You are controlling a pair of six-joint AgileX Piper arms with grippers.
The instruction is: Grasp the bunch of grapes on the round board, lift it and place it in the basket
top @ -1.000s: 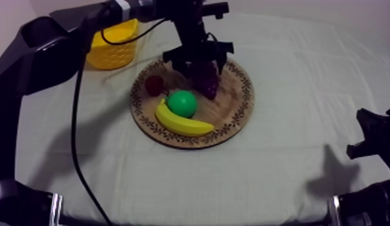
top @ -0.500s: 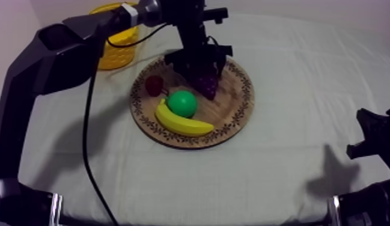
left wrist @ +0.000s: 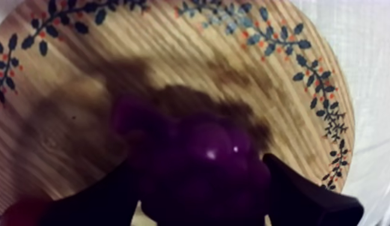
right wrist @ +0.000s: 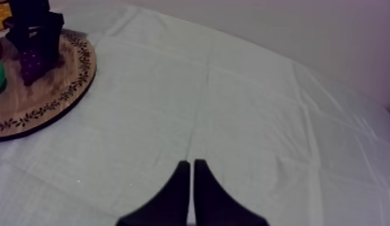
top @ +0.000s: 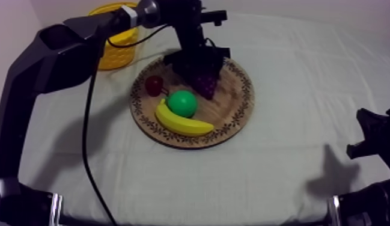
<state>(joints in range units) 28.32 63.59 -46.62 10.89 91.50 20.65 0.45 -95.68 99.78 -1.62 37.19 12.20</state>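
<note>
1. Now my left gripper (top: 200, 65) grips the bunch of grapes (top: 207, 84) on the wooden board's (top: 236, 103) far half, for lifting.
2. Target yellow basket (top: 118, 47) sits off the board's far-left edge.
3. My right gripper (right wrist: 192, 180) is clenched empty, clear of the board.

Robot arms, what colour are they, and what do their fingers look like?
The left arm is black and chunky, with rounded joints and a silvery-white band near its wrist. The right gripper has two smooth black fingers that taper to points.

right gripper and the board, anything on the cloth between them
Nothing: in the right wrist view the cloth between the shut right gripper and the board is bare.
</note>
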